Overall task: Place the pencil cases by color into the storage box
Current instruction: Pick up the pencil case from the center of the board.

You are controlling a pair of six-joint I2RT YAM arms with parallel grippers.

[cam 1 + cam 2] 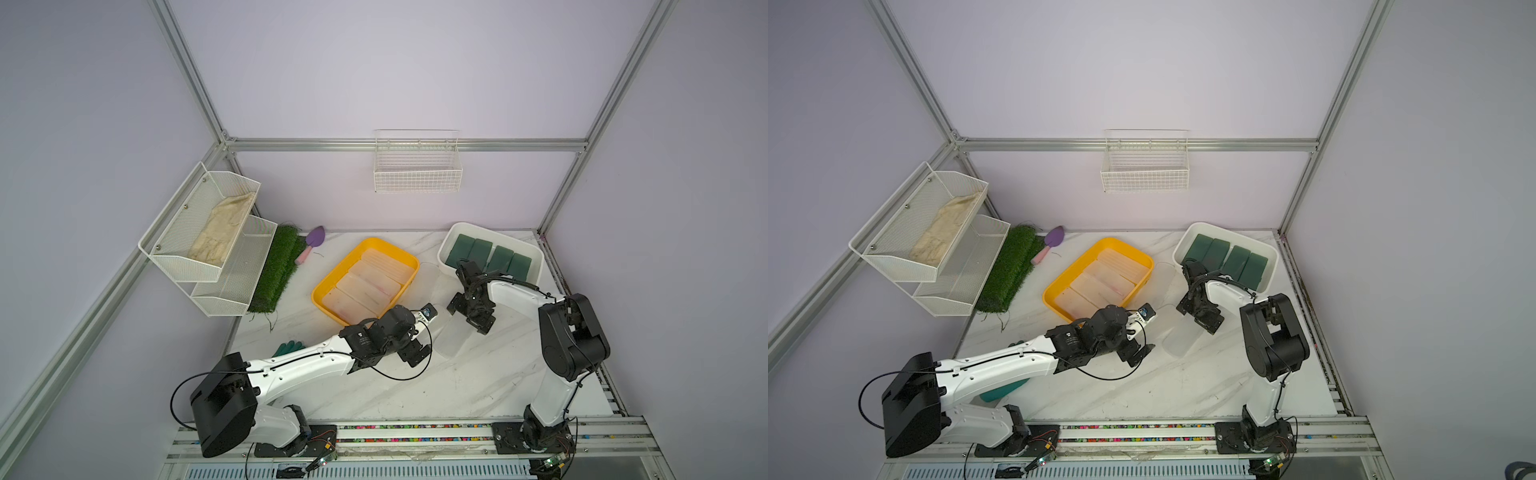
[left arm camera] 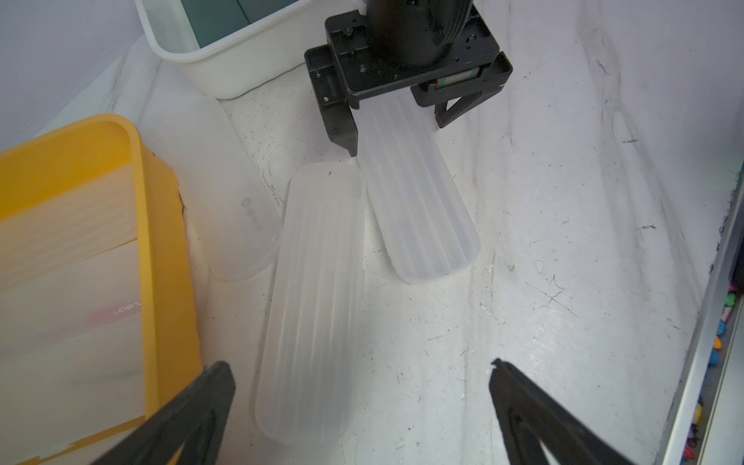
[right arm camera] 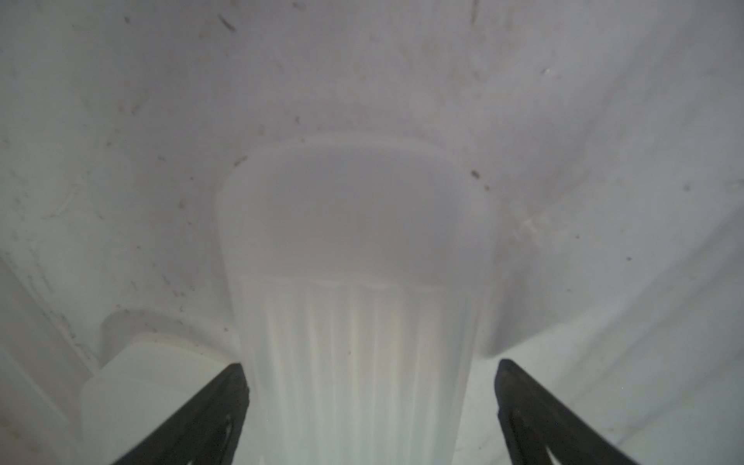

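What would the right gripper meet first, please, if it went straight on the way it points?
Probably the clear case whose end lies between its open jaws; the right gripper points down at it, and the fingertips may reach the table either side. Depth is unclear.

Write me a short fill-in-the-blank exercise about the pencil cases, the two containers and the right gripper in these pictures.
1. The white box holds ____ dark green pencil cases.
2. The tray with frosted cases inside is ____ in colour.
3. On the table, outside both containers, lie ____ loose clear cases.
4. The right gripper stands over one of these with its jaws ____.

Missing words: four; yellow; three; open.
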